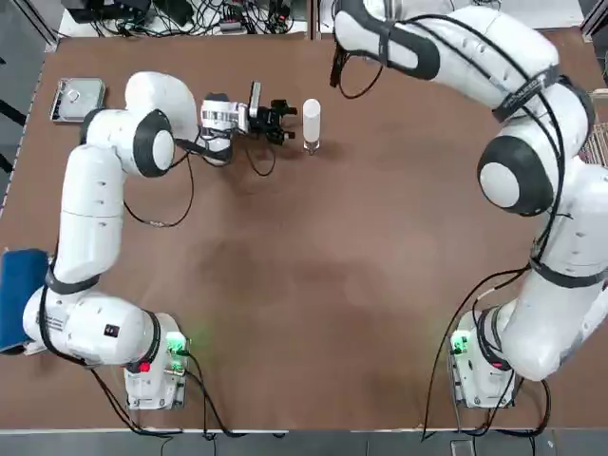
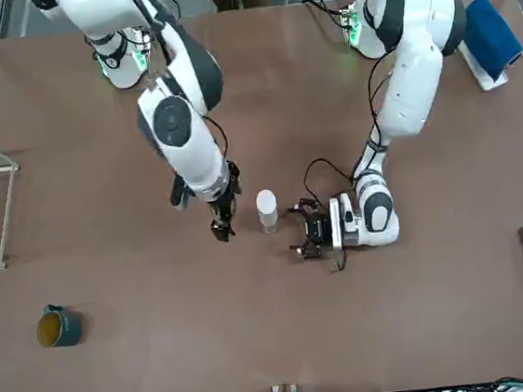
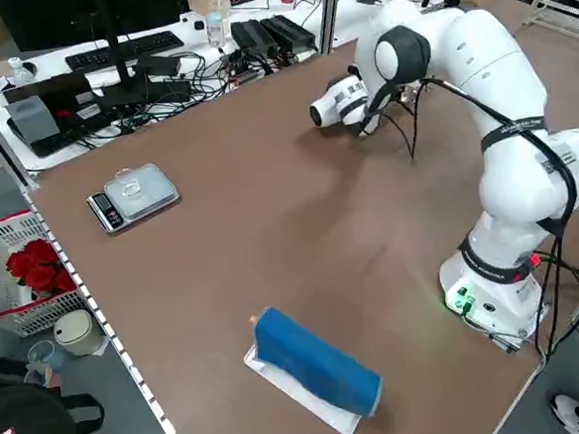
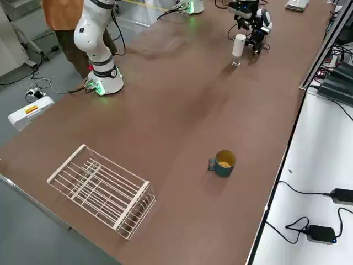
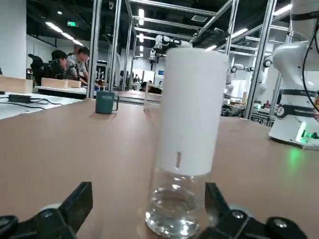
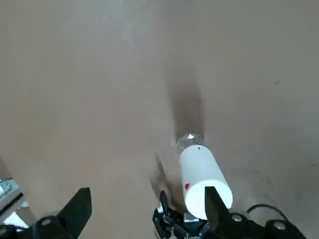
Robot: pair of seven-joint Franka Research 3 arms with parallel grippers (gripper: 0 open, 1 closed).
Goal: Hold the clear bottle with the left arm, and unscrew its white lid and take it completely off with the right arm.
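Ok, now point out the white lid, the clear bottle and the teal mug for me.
White lid [image 5: 192,109]: left wrist view, middle of its side.
Clear bottle [image 5: 174,209]: left wrist view, lower body.
Teal mug [image 2: 68,329]: front view, outer wall.

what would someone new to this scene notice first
Probably the two big white robot arms reaching in over the brown table, the left gripper open right beside a small clear bottle that stands upright under its tall white lid. The right gripper hangs open on the bottle's other side. Next might come the bright blue thing near the left arm's base.
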